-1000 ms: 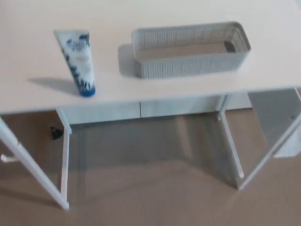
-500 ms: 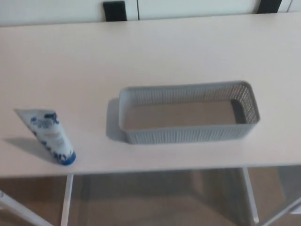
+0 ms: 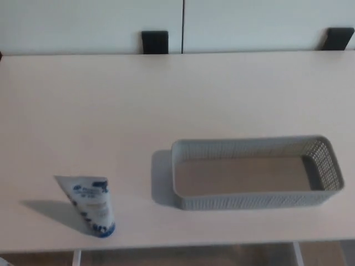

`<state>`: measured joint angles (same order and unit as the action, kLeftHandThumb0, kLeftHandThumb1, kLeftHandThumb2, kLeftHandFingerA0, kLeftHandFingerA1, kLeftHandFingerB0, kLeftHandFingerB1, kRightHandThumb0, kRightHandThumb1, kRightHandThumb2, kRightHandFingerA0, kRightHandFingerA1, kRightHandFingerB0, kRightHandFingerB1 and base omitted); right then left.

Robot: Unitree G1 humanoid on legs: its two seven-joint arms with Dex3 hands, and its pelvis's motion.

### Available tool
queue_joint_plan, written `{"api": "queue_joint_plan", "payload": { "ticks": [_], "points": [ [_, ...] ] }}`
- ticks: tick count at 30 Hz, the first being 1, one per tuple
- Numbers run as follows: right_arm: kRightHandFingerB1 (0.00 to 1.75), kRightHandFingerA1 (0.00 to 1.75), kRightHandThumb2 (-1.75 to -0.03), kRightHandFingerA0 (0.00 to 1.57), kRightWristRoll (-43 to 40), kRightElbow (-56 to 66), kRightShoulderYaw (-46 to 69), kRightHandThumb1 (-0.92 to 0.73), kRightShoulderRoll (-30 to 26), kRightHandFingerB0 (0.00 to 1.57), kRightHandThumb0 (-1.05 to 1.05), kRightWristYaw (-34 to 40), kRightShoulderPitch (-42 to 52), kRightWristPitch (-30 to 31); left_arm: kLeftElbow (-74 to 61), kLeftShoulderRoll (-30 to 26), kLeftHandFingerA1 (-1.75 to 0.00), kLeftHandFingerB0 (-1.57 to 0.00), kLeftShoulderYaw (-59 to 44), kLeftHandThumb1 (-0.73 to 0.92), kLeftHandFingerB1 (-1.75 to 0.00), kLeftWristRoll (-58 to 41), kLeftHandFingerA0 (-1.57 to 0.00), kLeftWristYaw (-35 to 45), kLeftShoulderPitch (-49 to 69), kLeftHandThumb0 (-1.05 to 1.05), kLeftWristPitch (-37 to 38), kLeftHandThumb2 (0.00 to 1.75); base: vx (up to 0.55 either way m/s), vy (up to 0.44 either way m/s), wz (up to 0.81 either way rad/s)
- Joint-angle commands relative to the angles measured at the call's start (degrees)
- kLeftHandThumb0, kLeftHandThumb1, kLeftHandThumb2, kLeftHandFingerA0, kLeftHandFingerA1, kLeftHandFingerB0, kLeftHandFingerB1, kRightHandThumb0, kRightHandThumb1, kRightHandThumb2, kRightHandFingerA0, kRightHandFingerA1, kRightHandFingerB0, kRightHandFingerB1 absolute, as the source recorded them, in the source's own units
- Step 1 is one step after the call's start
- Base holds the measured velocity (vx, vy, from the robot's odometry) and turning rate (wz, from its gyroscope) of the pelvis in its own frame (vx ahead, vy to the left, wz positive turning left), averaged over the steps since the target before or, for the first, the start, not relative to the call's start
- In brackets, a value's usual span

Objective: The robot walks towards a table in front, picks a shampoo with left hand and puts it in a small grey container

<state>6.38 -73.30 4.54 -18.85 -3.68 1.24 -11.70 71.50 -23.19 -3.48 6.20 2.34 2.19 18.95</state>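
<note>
**Q:** Where is the shampoo (image 3: 89, 205) standing?

**A:** It is standing on the table (image 3: 166, 94), to the left of the container (image 3: 255, 200) and slightly nearer the table's front edge than the container is. It is a white tube with blue print. It is resting on its blue cap, with the flat crimped end pointing up and leaning away from the container.

**Q:** Is it touching the container?

**A:** No. A strip of bare table is separating the two.

**Q:** How is the container sitting?

**A:** It is a grey oblong with perforated walls. It is sitting open side up, with its long side running parallel to the front edge. Its floor is showing bare.

**Q:** What are the hands doing?

**A:** Neither the left hand nor the right hand is showing in the head view. I cannot tell whether either is released, clenched or grasping anything.

**Q:** What is lying beyond the container?

**A:** Two black blocks are showing at the table's far edge, against pale wall panels. One (image 3: 155, 42) is sitting beyond the container's left end, and the other (image 3: 338, 39) beyond its right end.
</note>
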Motion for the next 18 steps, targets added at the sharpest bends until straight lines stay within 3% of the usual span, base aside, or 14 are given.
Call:
{"api": "queue_joint_plan", "payload": {
  "ticks": [1,2,4,5,6,7,9,10,11,12,16,18],
  "points": [
    [0.33,0.45,-0.61,0.59,-0.54,-0.06,0.45,-0.69,-0.68,0.35,-0.26,0.05,0.63,0.1,-2.6,-1.57,-0.65,-0.14,-1.08,0.59,-0.29,-2.06,-0.67,6.53,1.28,-0.31,0.67,0.58,0.08,-0.168,0.11],
    [0.33,0.45,-0.61,0.59,-0.58,-0.08,0.53,-0.69,-0.63,0.35,-0.26,0.21,0.71,0.01,-3.93,-1.69,-0.79,0.0,-1.65,0.43,-0.45,-2.87,-0.67,7.67,2.21,-0.24,1.24,0.9,0.09,-0.171,0.14],
    [0.33,0.45,-0.61,0.58,-0.47,-0.05,0.52,-0.69,-0.6,0.35,-0.26,0.44,1.09,0.07,-9.7,-1.97,-0.79,0.0,-2.91,0.44,-0.44,-4.69,-0.69,10.01,6.29,-0.24,2.32,0.9,0.05,-0.22,-0.03],
    [0.33,0.44,-0.61,0.58,-0.55,-0.26,0.64,-0.69,-0.54,0.35,-0.26,0.35,1.18,0.07,-12.02,-2.06,-0.54,-0.14,-3.4,0.6,-0.28,-5.2,-0.61,10.86,7.8,-0.29,2.03,0.58,0.01,-0.207,0.29],
    [0.33,0.44,-0.61,0.58,-0.63,-0.56,0.78,-0.69,-0.46,0.35,-0.26,0.22,1.11,0.14,-15.19,-2.23,-0.54,-0.14,-4.05,0.6,-0.28,-6.11,-0.61,12.01,9.87,-0.29,1.74,0.58,0.01,-0.19,-0.08],
    [0.33,0.45,-0.61,0.59,-0.63,-0.55,0.81,-0.69,-0.39,0.35,-0.26,0.22,1.49,0.02,-17.65,-2.23,-0.7,-0.01,-4.82,0.44,-0.45,-7.37,-0.56,13.42,11.76,-0.22,1.27,0.9,0.02,-0.117,-0.09],
    [0.33,0.45,-0.61,0.58,-0.5,-0.52,0.75,-0.69,-0.36,0.35,-0.27,0.3,1.76,0.01,-21.78,-2.05,-0.71,-0.01,-5.86,0.44,-0.45,-8.56,-0.57,14.84,14.47,-0.22,0.01,0.9,0.0,0.0,0.0],
    [0.33,0.44,-0.61,0.57,0.0,-0.47,0.28,-0.69,-0.26,0.35,-0.27,0.78,1.64,0.32,-22.51,-2.37,-0.51,-0.13,-6.18,0.6,-0.27,-8.31,-0.6,15.17,15.41,-0.28,0.16,0.58,0.0,0.0,0.0],
    [0.33,0.43,-0.62,0.56,0.26,-0.54,0.0,-0.72,-0.25,0.35,-0.28,0.57,1.55,0.29,-24.21,-2.45,-0.64,-0.01,-7.12,0.43,-0.45,-9.32,-0.45,16.03,16.82,-0.22,-0.54,0.89,0.0,0.0,0.0],
    [0.33,0.43,-0.62,0.57,0.17,-0.54,0.03,-0.72,-0.23,0.35,-0.28,0.39,1.52,0.32,-25.68,-2.5,-0.45,-0.15,-7.7,0.59,-0.28,-9.86,-0.46,16.55,17.88,-0.29,-1.05,0.58,0.01,0.078,-0.1],
    [0.33,0.43,-0.62,0.57,-0.09,-0.5,0.21,-0.72,-0.21,0.35,-0.28,0.29,1.53,0.4,-28.55,-2.32,-0.45,-0.15,-8.46,0.59,-0.28,-9.91,-0.46,17.14,19.35,-0.29,-2.45,0.58,0.01,0.171,-0.09],
    [0.33,0.44,-0.62,0.58,-0.43,-0.47,0.56,-0.71,-0.41,0.35,-0.28,0.05,1.99,0.39,-33.92,-2.53,-0.41,-0.15,-9.49,0.59,-0.27,-11.57,-0.3,19.09,23.63,-0.3,-4.34,0.58,0.02,0.326,0.13]
  ]
}}
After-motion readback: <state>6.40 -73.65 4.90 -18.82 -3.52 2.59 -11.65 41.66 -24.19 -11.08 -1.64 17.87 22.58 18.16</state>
